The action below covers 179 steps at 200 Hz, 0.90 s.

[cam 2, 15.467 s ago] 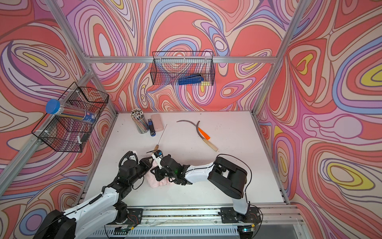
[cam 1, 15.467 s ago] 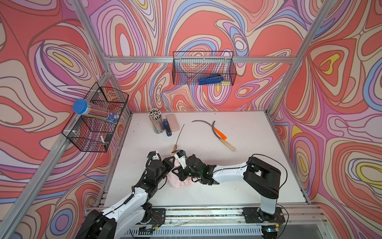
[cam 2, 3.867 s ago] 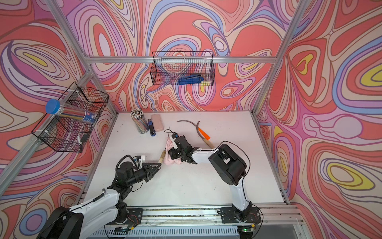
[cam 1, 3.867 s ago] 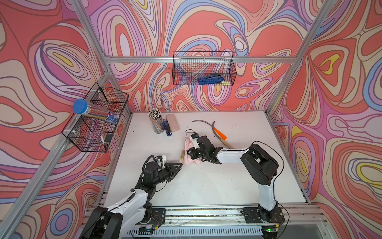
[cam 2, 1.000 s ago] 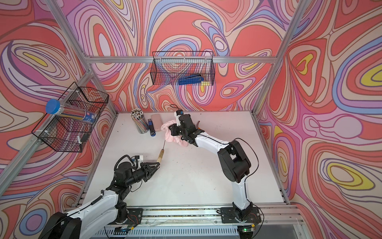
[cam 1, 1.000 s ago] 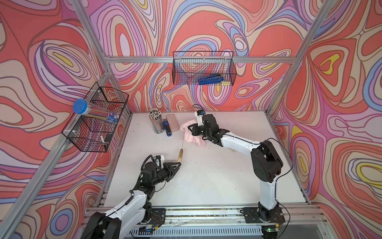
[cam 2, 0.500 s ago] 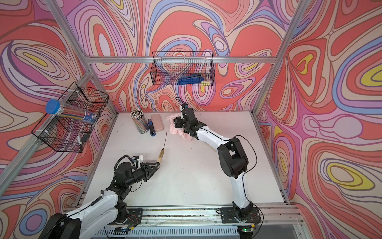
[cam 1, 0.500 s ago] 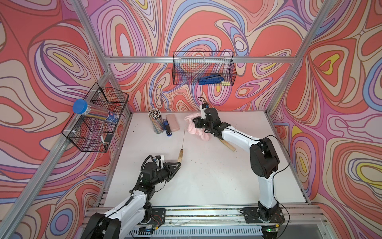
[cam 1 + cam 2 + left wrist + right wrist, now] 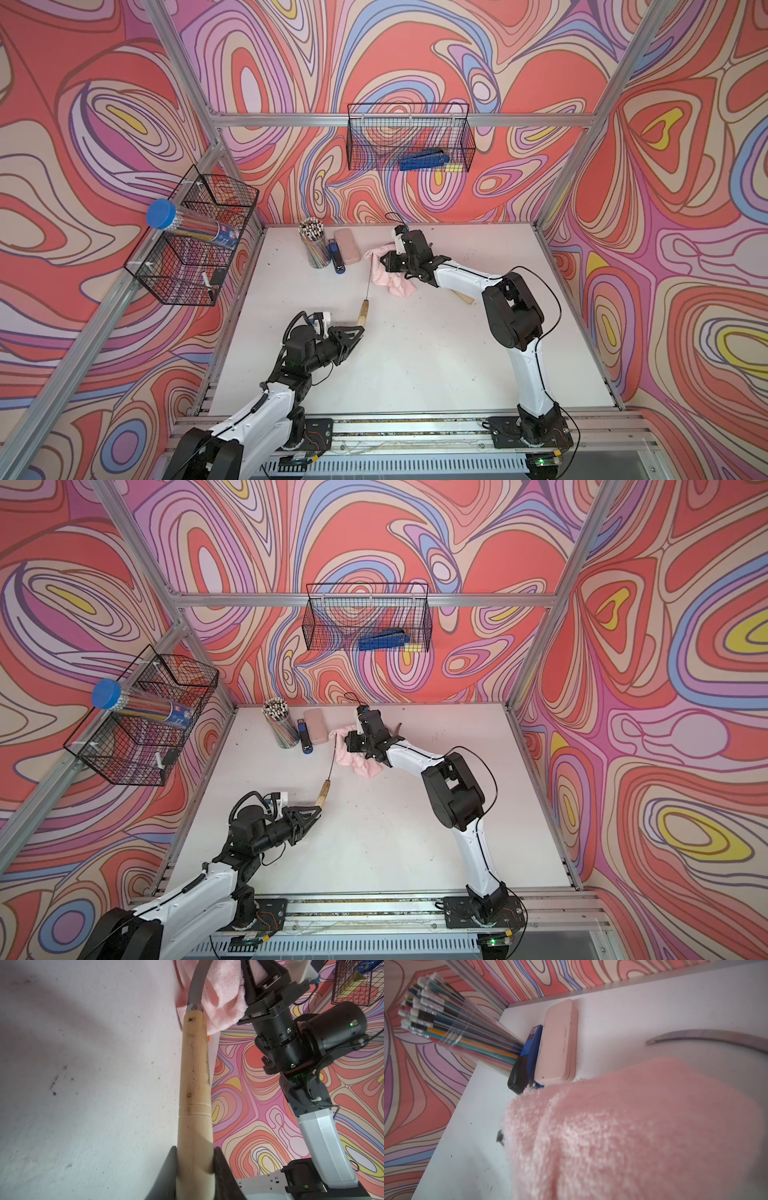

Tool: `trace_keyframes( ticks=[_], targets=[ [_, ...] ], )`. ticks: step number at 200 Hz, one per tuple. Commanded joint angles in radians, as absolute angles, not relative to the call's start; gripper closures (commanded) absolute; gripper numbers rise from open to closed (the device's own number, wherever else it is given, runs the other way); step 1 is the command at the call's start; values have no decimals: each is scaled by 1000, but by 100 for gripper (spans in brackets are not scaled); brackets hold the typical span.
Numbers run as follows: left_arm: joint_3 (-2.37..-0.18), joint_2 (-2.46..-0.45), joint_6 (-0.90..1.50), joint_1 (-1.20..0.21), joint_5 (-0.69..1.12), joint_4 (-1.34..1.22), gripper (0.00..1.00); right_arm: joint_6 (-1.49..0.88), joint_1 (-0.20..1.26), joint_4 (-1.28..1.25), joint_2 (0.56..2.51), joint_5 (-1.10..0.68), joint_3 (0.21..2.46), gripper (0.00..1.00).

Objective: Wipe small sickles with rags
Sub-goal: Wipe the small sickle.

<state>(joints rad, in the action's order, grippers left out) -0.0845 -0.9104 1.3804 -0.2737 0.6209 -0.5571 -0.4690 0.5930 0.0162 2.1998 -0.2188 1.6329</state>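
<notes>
While the left gripper (image 9: 358, 330) clamps the sickle (image 9: 364, 312) by its wooden handle, the right gripper (image 9: 387, 262), beside the blade's tip, is closed on the pink rag (image 9: 392, 284), above a white table (image 9: 415, 365) inside swirl-patterned walls (image 9: 415, 62).

The sickle (image 9: 195, 1084) had a pale, unvarnished wooden handle, smooth but stained with dark specks and ringed by two turned grooves. A dull metal ferrule joined it to a matt grey metal blade. The rag (image 9: 633, 1126) was soft, fluffy pink cloth with a deep pile. The tabletop (image 9: 83, 1084) was matt white, scuffed and flecked with dirt. The case (image 9: 558, 1043) looked smooth and satin pink, lightly scratched. The stapler (image 9: 533, 1043) was glossy blue and black plastic, the pencil tub (image 9: 477, 1032) clear plastic.
</notes>
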Motion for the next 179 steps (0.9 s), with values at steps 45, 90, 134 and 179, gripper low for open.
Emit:
trace_keyframes(
  ticks=[45, 90, 134, 179],
  targets=[
    [-94, -898, 1373, -267, 634, -586, 100, -452, 706, -72, 2140, -233, 1518, 100],
    [-93, -891, 1374, -266, 634, -582, 100, -467, 751, -127, 2099, -243, 1421, 100],
    [-93, -881, 1373, -267, 634, -577, 100, -482, 765, -137, 2067, -219, 1385, 100],
    [-92, -864, 1371, -266, 630, -558, 100, -482, 718, -57, 2091, -189, 1496, 100]
  ],
)
